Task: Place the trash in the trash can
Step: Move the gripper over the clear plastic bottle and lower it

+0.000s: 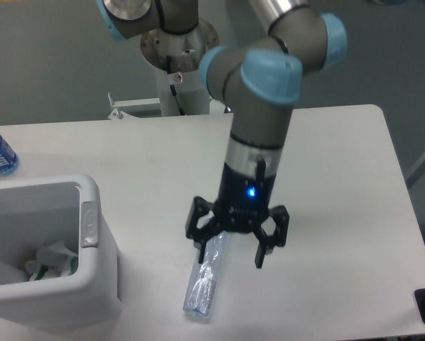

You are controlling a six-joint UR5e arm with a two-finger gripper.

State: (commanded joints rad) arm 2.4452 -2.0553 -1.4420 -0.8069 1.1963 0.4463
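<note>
camera: spread-jawed gripper (231, 253) straddles crushed bottle (205, 280)'s capped end, not gripping.

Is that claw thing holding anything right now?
No. The gripper is open above the crushed bottle, its fingers spread apart, nothing between them.

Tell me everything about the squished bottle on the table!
The squished bottle is long, clear plastic with a bluish tint, crushed and crinkly. It lies flat on the white table, pointing toward the front edge, right of the trash can. The open claw hangs over its upper end and hides it, so I can't tell if it touches.
</note>
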